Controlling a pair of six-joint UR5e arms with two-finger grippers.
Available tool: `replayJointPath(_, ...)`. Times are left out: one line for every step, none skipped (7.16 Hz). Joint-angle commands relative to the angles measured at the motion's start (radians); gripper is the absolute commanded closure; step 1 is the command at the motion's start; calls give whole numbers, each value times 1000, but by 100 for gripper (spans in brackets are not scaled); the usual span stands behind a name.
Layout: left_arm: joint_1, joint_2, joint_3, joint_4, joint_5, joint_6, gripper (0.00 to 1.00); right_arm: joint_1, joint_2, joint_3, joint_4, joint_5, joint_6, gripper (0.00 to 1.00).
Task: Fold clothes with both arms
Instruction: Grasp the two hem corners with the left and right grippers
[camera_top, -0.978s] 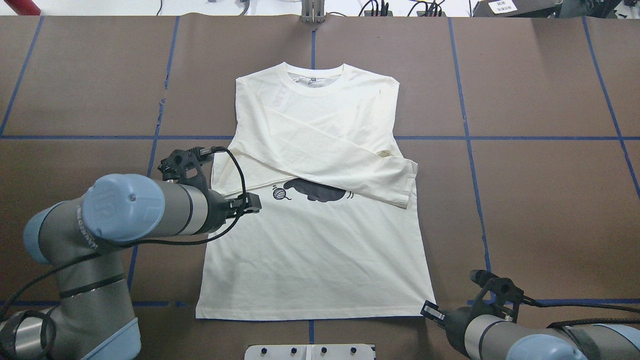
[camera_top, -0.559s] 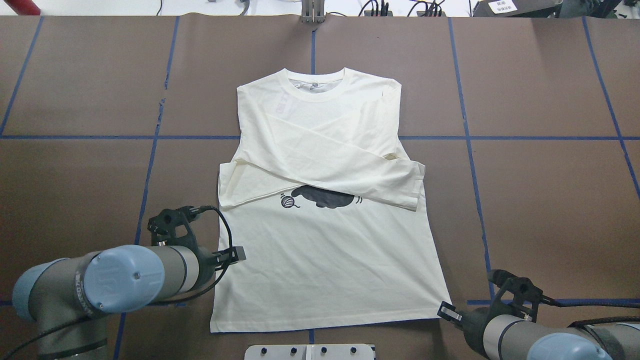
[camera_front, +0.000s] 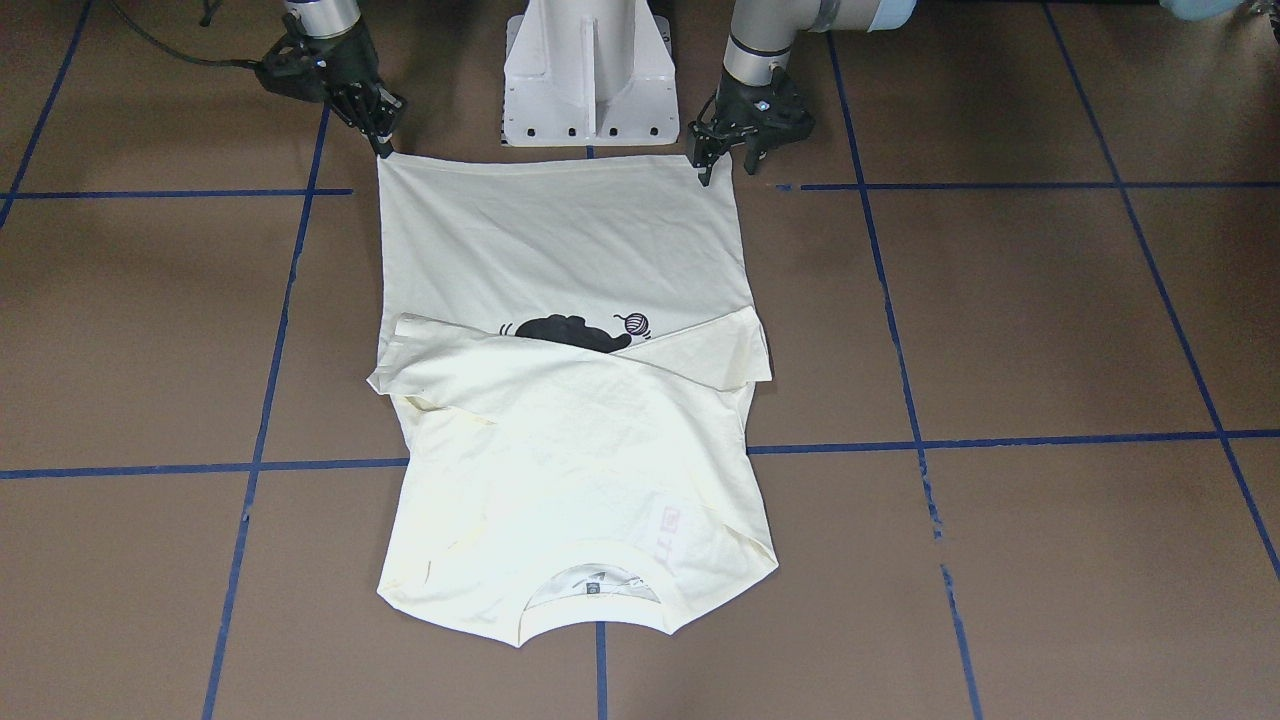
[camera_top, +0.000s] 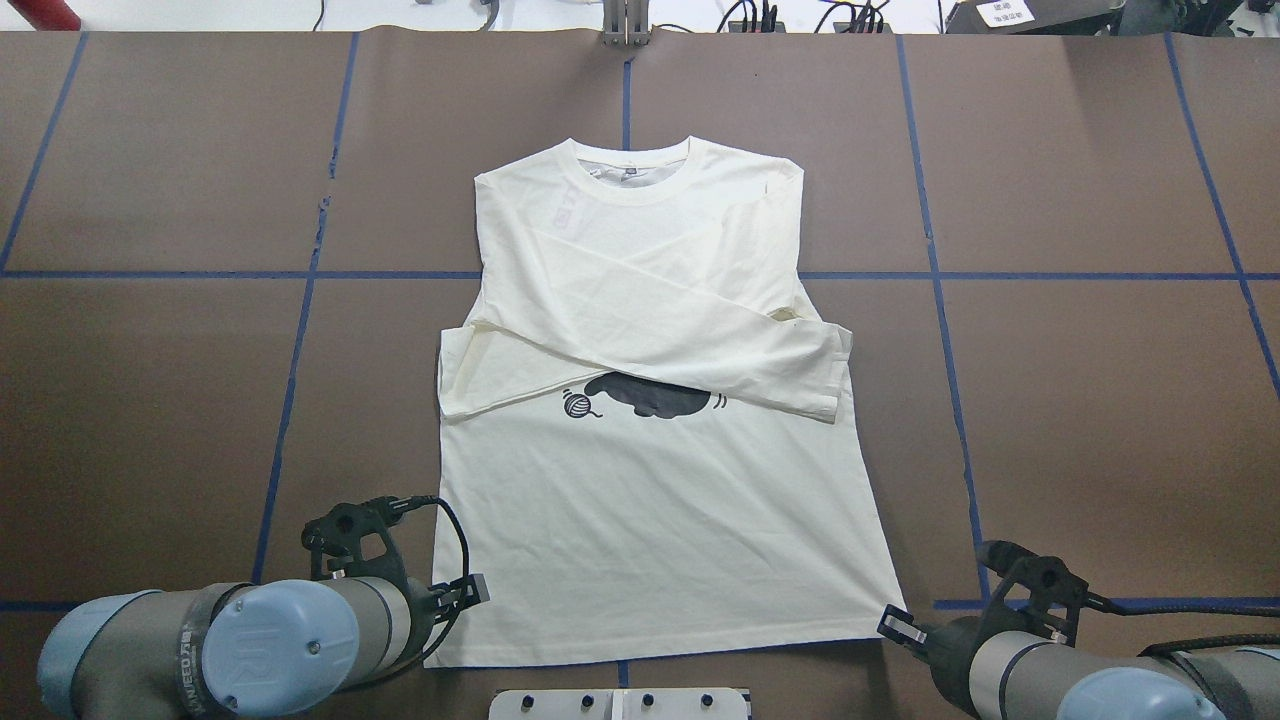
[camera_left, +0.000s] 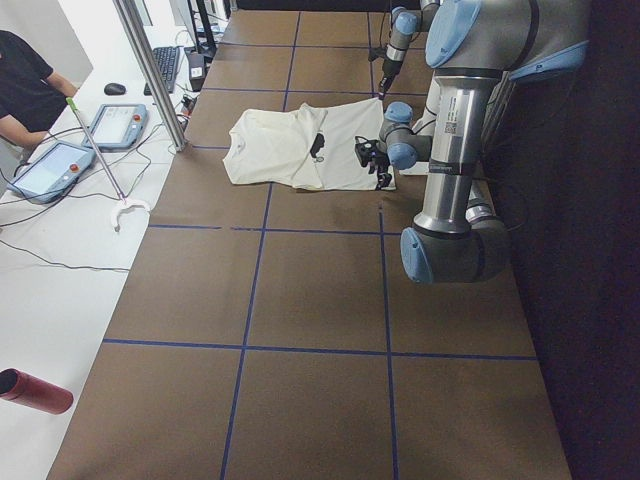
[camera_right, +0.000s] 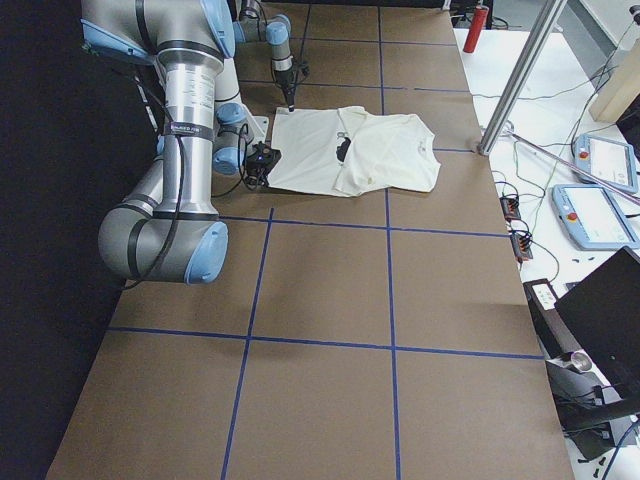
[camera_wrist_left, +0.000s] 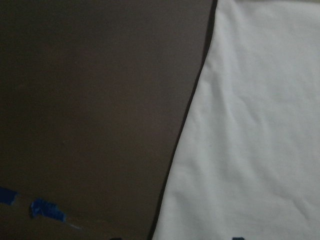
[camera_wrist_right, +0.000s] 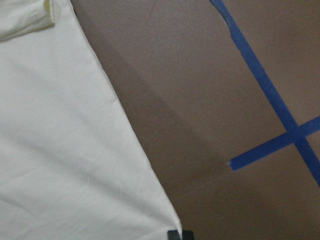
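On the surface (camera_top: 1100, 400), the shirt (camera_top: 660, 520) is lying flat. It's light and floppy, so you're grabbing hem corners. The right gripper (camera_front: 385, 148) is pinching one, and the left gripper (camera_front: 722, 165) is hovering open beside the other.

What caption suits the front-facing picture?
Left gripper and right gripper at the hem corners of a cream T-shirt, sleeves folded across its chest.

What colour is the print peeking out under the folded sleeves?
Black print on cream shirt; overhead view.
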Motion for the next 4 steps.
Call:
replayJointPath(35, 0, 1, 5, -1, -19, 25, 0, 2, -2, 1, 0, 0, 100)
replayJointPath(44, 0, 2, 5, -1, -24, 29, 0, 2, -2, 1, 0, 0, 100)
replayJointPath(50, 0, 2, 7, -1, -24, 34, 1, 2, -2, -1, 0, 0, 100)
replayJointPath(50, 2, 2, 7, -1, -24, 40, 1, 2, -1, 1, 0, 0, 100)
